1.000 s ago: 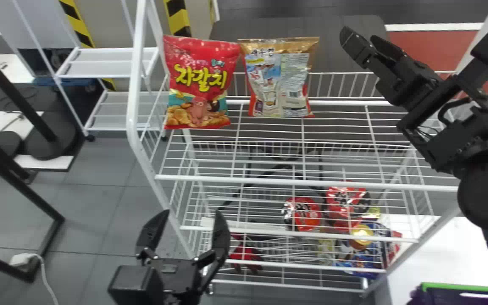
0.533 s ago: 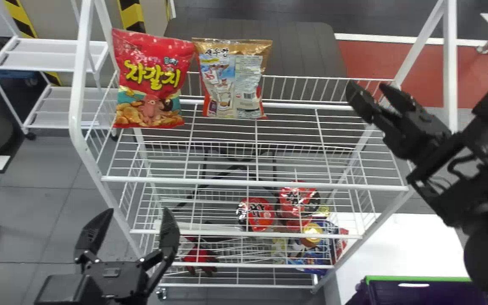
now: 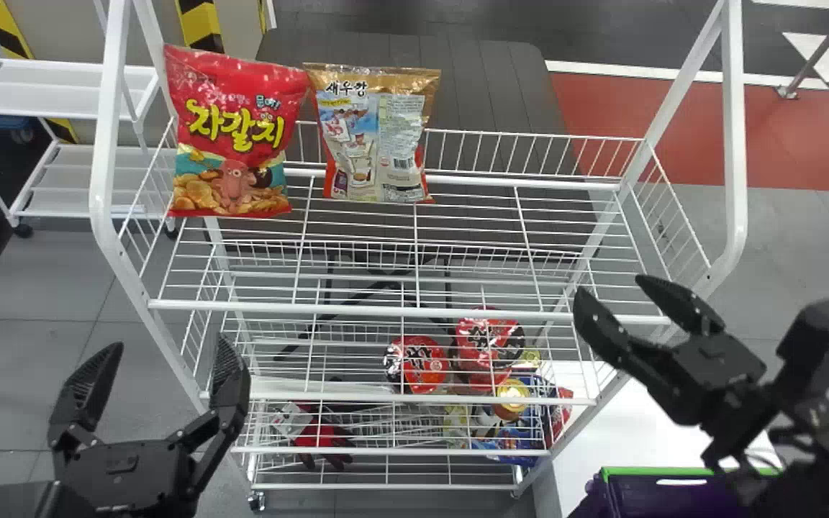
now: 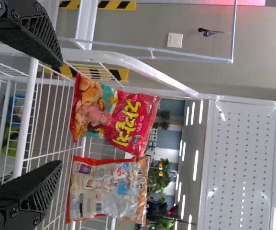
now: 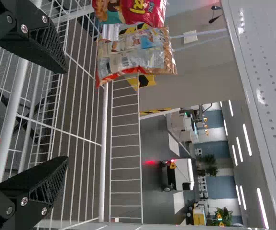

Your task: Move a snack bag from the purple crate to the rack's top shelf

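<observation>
Can't see much of the purple crate (image 3: 645,500), chopped off by the head view's bottom edge. Can't read the fine print (image 3: 404,119) on the gold-topped bag (image 3: 368,155), way too tiny. Can't really ID the low packs (image 3: 519,440), half hidden behind wire.

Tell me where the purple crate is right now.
In the head view, the purple crate is at the bottom edge, right of centre, beside the white surface and to the right of the rack's lower end.

Left hand (image 3: 165,347), right hand (image 3: 611,286) spread.
</observation>
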